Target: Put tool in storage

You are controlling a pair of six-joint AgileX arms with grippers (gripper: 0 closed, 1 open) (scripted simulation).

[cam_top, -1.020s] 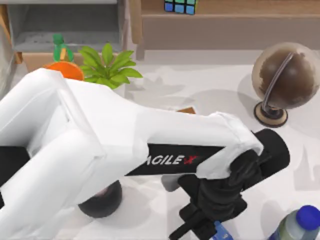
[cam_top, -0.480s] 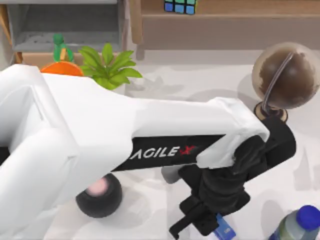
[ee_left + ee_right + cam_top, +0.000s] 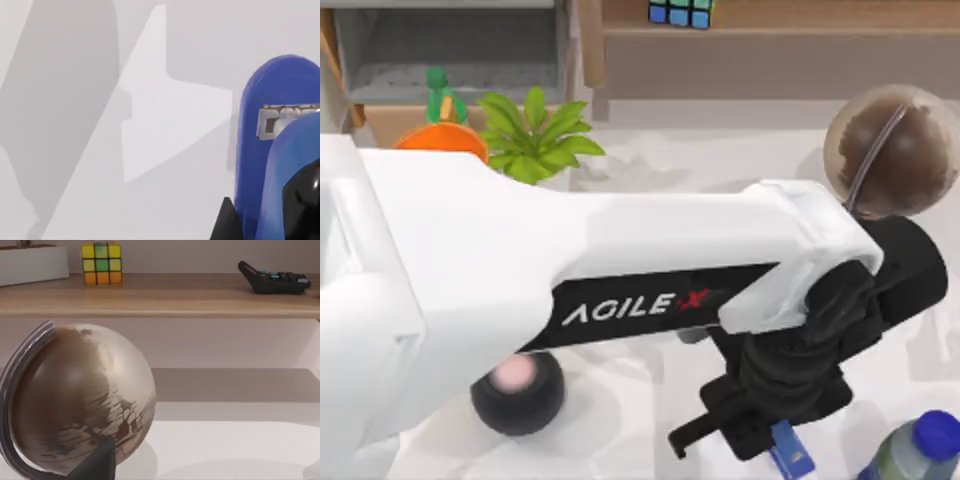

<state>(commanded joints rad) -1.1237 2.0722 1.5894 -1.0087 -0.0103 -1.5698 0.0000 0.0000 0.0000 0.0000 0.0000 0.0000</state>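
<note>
— Tool [image 3: 790,450] status?
— My left pincer [image 3: 760,440] has it clenched, near the table's [image 3: 650,400] front edge. Carrying step; next I must lift toward storage.

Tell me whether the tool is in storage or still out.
Still out. The tool sits at the left pincer over the table's near edge, beside the bottle, far from the shelves.

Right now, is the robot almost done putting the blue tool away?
Not yet. Done: the left gripper appears shut on the blue tool, near the table's front edge beside the bottle. In hand: the tool fills the left wrist view's corner, apparently lifted. Left: carrying it to the grey storage shelf at the back left and letting go.
</note>
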